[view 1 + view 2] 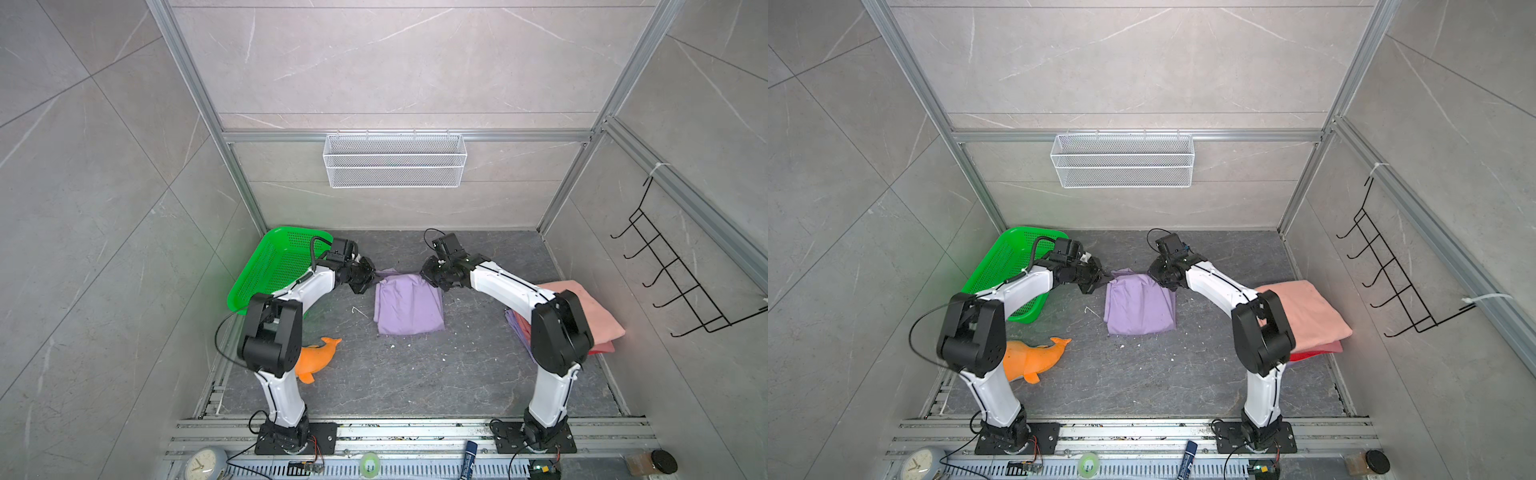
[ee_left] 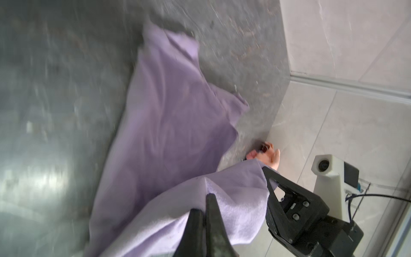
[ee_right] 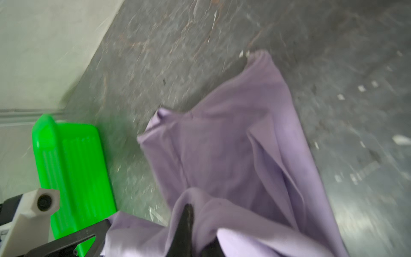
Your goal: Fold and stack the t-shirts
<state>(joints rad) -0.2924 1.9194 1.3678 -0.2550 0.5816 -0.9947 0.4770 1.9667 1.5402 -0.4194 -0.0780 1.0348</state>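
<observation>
Between your two grippers the shirt (image 1: 409,307) was held by its far edge. The left gripper (image 1: 372,277) pinched one corner and the right gripper (image 1: 423,277) the other, both clamped tight on cloth. That held edge ran jaw to jaw, and the body trailed away from both onto the floor (image 1: 415,374). The stack (image 1: 582,309) lay out on the right gripper's side, well apart from the left, so I judge the right arm was nearer for you. Both top views hid the fingertips (image 2: 211,213), and the wrist views showed cloth squeezed between them. Only the top views gave the shirt's full outline.
</observation>
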